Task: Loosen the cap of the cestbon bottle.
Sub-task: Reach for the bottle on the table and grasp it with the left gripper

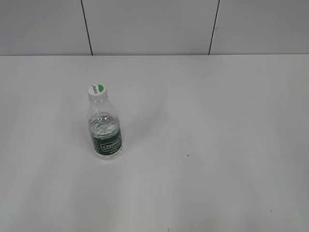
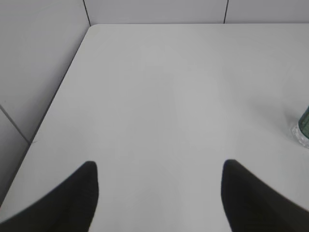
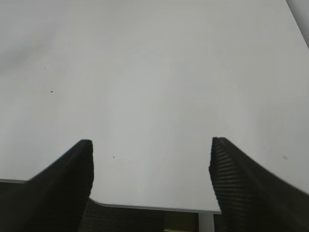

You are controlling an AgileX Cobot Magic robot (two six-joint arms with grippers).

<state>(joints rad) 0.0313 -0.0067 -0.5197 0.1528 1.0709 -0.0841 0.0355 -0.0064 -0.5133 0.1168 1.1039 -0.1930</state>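
The cestbon bottle [image 1: 105,129] stands upright on the white table, left of the middle in the exterior view. It is clear plastic with a dark green label band. Its white cap [image 1: 97,90] with a green mark sits on top. A sliver of the bottle's base shows at the right edge of the left wrist view [image 2: 304,126]. My left gripper [image 2: 159,166] is open and empty over bare table, left of the bottle. My right gripper [image 3: 150,145] is open and empty near the table's front edge. Neither gripper shows in the exterior view.
The white table [image 1: 203,145] runs back to a grey panelled wall [image 1: 154,24]. The table's left edge and far left corner [image 2: 89,28] show in the left wrist view. Its front edge [image 3: 145,207] shows in the right wrist view.
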